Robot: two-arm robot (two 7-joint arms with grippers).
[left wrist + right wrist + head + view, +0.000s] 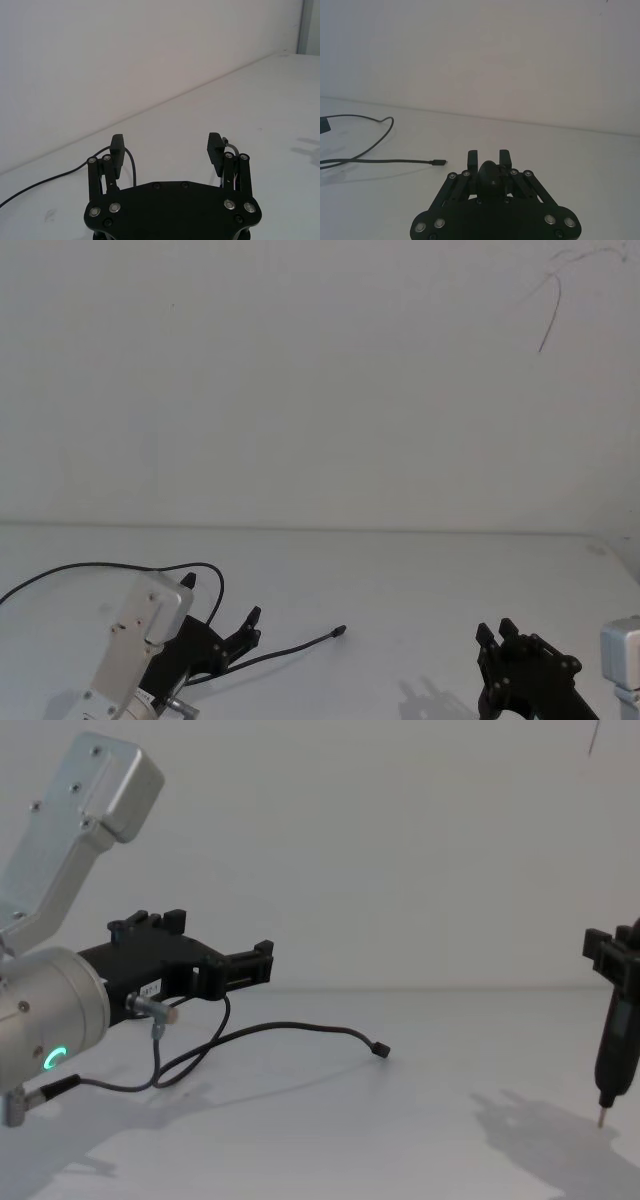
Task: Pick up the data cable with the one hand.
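Right, your left gripper (166, 145) hung at lower left of the head view, jaws spread wide, nothing between them. The data cable (300, 1028) lay on the table (450, 1050) beneath. Your right gripper (489, 156) sat pinched together, lower right.

Near left: I hold my black angular two-finger left gripper (166, 142) raised and roughly level on its silver cylindrical wrist (50, 1020), fingers (118, 150) spread wide apart. Near right: my slim dark right gripper (489, 156) sits parked, fingers drawn close together.
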